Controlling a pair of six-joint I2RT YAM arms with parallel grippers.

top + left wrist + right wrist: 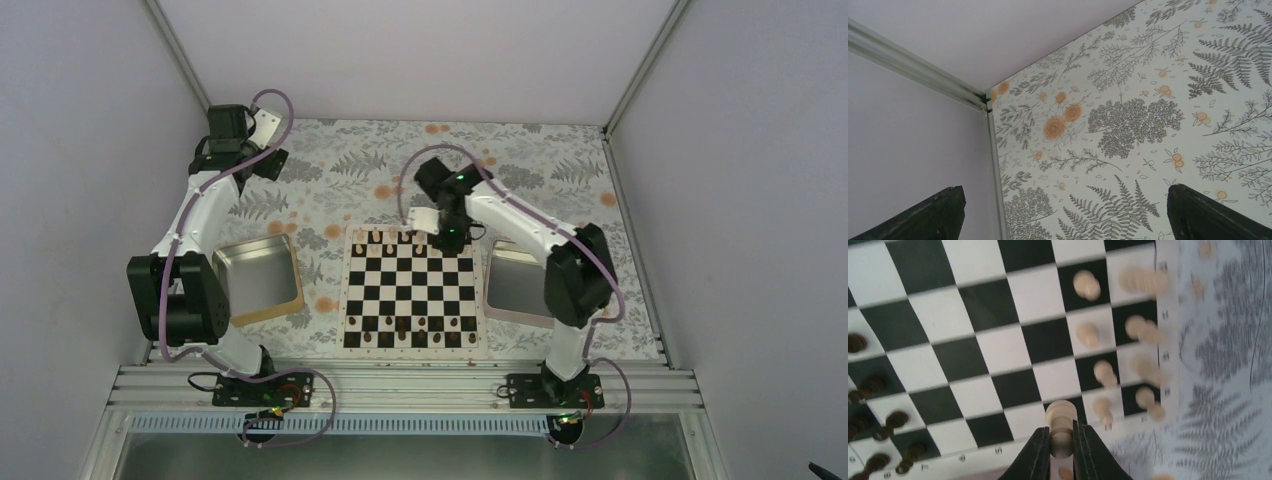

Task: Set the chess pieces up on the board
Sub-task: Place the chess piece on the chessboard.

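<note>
Your right gripper [1061,434] is closed narrow on one pale pawn [1061,412]. Its two fingers press the pawn's body from either side, and the rounded head shows just past the fingertips. In the overhead view this gripper hangs over the far edge of the board [412,290], a little right of the middle. The pawn sits over a black square in the second rank from that far edge. Its base does not touch the square.

The other pale chessmen [1088,334] already stand on the two far ranks, to the left of the held pawn in the scene. They are one to a square and upright as far as the blur allows. The dark chessmen [895,417] fill the two near ranks at your side of the board. The middle ranks are bare squares.

Your left gripper [1066,192] is spread wide with nothing between its fingers. It is well away from the board, raised at the far left corner, where it looks at the fern-and-flower tablecloth [1128,120] and the pale wall [913,140].

The left tray [250,275] lies just beside the board's left side. The right tray [510,290] lies just beside its right side, partly under your right arm.
</note>
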